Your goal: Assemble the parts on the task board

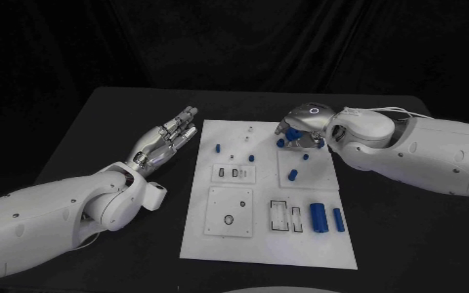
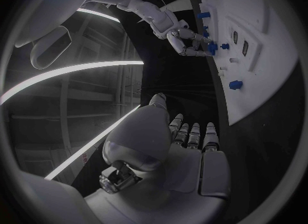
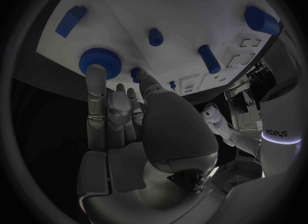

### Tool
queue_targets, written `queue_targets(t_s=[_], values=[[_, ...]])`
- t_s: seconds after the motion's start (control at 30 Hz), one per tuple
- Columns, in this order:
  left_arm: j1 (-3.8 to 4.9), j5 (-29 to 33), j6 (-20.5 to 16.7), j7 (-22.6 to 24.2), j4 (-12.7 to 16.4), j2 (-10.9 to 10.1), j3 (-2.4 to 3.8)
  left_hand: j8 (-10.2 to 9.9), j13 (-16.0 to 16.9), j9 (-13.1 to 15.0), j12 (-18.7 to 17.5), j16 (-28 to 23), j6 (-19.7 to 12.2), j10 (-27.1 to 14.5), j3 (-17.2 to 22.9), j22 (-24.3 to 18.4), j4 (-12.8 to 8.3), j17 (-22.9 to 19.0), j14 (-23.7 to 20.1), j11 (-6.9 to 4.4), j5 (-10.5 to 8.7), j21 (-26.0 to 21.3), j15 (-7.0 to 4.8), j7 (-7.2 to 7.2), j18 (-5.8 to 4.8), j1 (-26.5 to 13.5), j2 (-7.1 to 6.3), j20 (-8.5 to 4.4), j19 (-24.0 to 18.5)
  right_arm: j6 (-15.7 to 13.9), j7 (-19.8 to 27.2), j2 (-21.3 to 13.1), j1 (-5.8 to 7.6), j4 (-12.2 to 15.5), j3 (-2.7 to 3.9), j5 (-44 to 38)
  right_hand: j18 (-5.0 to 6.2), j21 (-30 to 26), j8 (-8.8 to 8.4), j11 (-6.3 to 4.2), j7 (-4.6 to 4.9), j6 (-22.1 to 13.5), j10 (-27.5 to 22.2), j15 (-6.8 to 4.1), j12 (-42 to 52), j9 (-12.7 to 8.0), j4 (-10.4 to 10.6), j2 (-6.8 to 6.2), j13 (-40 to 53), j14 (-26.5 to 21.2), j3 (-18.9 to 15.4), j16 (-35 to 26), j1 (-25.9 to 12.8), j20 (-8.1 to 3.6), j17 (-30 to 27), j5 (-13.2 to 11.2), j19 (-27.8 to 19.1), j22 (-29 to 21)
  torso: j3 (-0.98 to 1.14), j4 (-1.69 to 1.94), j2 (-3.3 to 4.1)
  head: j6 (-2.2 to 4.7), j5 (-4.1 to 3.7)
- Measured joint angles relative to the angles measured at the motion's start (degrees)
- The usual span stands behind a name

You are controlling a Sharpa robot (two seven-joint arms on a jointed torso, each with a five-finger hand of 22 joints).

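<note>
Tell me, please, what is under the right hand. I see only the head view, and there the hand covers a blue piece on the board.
Observer: The right wrist view shows a round blue gear with teeth on its rim, lying near the edge of the board.
Operator: Does the right hand hold it?
Observer: One finger of the right hand touches the gear's rim. I cannot confirm a full grip.
Operator: Is anything else close to the fingers?
Observer: Yes, a small blue piece shows just beside the thumb.
</note>
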Motion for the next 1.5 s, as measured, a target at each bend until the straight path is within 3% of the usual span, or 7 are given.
queue_targets(t_s=[0.27, 0.33, 0.4, 0.97, 1.2, 1.43, 1.5], values=[[0.00, 0.0, 0.1, 0.0, -0.4, 0.4, 0.00, 0.2, 0.0, 0.1, 0.0, 0.0, 0.5, -0.2, 0.0, 0.0, 0.0, 0.0, 0.0, 0.22, 0.23, 0.0, 0.01, 0.52, -0.01, 0.2, 0.23, 0.20, 0.2, 0.2, 0.7, 0.8, -0.45, -1.2, 0.00, -0.1, -0.06, 2.3, 0.00, -0.50, 0.99, 1.4, 1.1, 0.00, 0.0, 0.0, 0.5, 0.37, 0.0, 0.0, 0.6, 0.8, -0.4, -0.21, 0.6, 0.3, 0.2, 2.8, -0.15, 0.14, -0.41, -0.69, 0.16], [0.00, 0.0, 0.1, 0.0, -0.5, 0.4, 0.00, 0.2, 0.0, 0.1, 0.0, 0.0, 0.5, 0.0, 0.0, 0.0, 0.0, 0.0, 0.0, 0.42, 0.56, 0.0, 0.01, 0.52, 0.00, 0.2, 0.23, 0.21, 0.2, 0.2, 0.9, 0.9, -0.58, -1.4, 0.00, -0.1, -0.97, 2.9, 0.00, -0.67, 1.19, 1.6, 1.6, -0.20, 0.0, 0.0, 0.6, 0.68, 0.0, 0.2, 0.9, 1.1, -0.7, -0.21, 0.8, 0.3, 0.2, 3.6, -0.20, 0.18, -0.54, -0.81, 0.16], [0.00, 0.0, 0.1, 0.0, -0.6, 0.4, 0.00, 0.2, 0.0, 0.1, 0.0, 0.0, 0.7, -0.2, 0.0, 0.0, 0.0, 0.0, 0.0, 0.65, 0.57, 0.0, 0.01, 0.72, 0.00, 0.2, 0.23, 0.21, 0.2, 0.3, 1.1, 1.1, -0.75, -1.6, 0.00, -0.1, -0.97, 3.3, 0.00, -0.48, 1.57, 2.0, 2.3, -0.21, 0.0, 0.0, 0.9, 0.70, 0.0, 0.2, 1.3, 1.3, -0.7, -0.21, 1.0, 0.3, 0.2, 4.3, -0.24, 0.19, -0.64, -1.01, 0.16], [0.00, 0.0, 0.3, 0.0, -1.1, 0.8, -0.01, 0.4, 0.0, 0.2, 0.0, 0.0, 1.6, -0.2, 0.5, 0.0, -0.2, 0.0, 0.0, 1.06, 0.98, 0.0, 0.42, 1.17, -0.01, 0.9, 0.19, 0.44, 0.0, 0.8, 2.8, 2.2, -2.17, -3.4, 0.01, -0.1, -0.95, 5.8, 0.33, -1.14, 1.44, 6.6, 6.5, -0.21, 0.0, -0.1, 1.4, 2.13, -0.4, 0.2, 6.2, 1.5, 0.2, -0.21, 0.7, 0.0, 0.2, 8.5, -0.41, 0.32, -1.27, -1.89, 0.16], [0.00, 0.0, 0.5, 0.0, -1.3, 0.9, -0.01, 0.7, 0.0, 0.3, 0.0, 0.0, 2.4, -0.2, 0.6, 0.0, -0.3, 0.0, 0.2, 1.47, 1.22, 0.0, 0.62, 1.54, -0.01, 1.3, 0.26, 0.77, 0.0, 0.7, 3.5, 2.7, -2.77, -4.4, 0.10, -0.1, -0.94, 6.7, 0.55, -1.12, 1.46, 8.4, 8.1, -0.21, -0.1, -0.1, 0.7, 2.11, -0.6, 0.2, 8.9, 1.5, 1.6, -0.21, 0.2, -0.5, 0.2, 10.0, -0.48, 0.32, -1.49, -2.03, 0.24], [0.00, 0.0, 0.8, 0.0, -1.4, 0.9, -0.01, 0.7, 0.0, 0.3, 0.0, 0.0, 2.8, -0.2, 1.1, 0.0, -0.5, 0.0, 0.2, 1.87, 1.72, 0.0, 1.04, 1.53, -0.01, 2.0, -0.11, 1.25, 0.0, 0.1, 4.2, 2.7, -3.04, -4.8, 0.14, -0.1, -0.93, 7.7, 0.84, -1.14, 1.37, 10.4, 9.9, -0.22, -0.5, 0.1, -0.5, 1.22, -0.6, 0.2, 11.3, 0.4, 2.8, -0.33, -0.9, -1.2, 0.3, 11.7, -0.55, 0.29, -1.65, -2.25, 0.68], [0.00, 0.0, 0.9, 0.0, -1.5, 0.9, -0.01, 0.9, 0.0, 0.3, 0.0, 0.0, 3.0, -0.2, 1.2, 0.0, -0.6, 0.0, 0.0, 1.88, 2.01, 0.0, 1.24, 1.74, -0.01, 2.3, 0.15, 1.44, 0.2, -0.2, 4.3, 2.5, -3.10, -4.9, 0.14, -0.1, -1.74, 8.2, 0.96, -0.89, 1.36, 11.0, 10.2, -0.41, -0.4, 0.2, -0.9, 0.91, -0.6, 0.4, 11.8, 0.4, 3.2, -0.52, -0.9, -1.2, 0.5, 12.5, -0.55, 0.29, -1.68, -2.25, 0.73]])
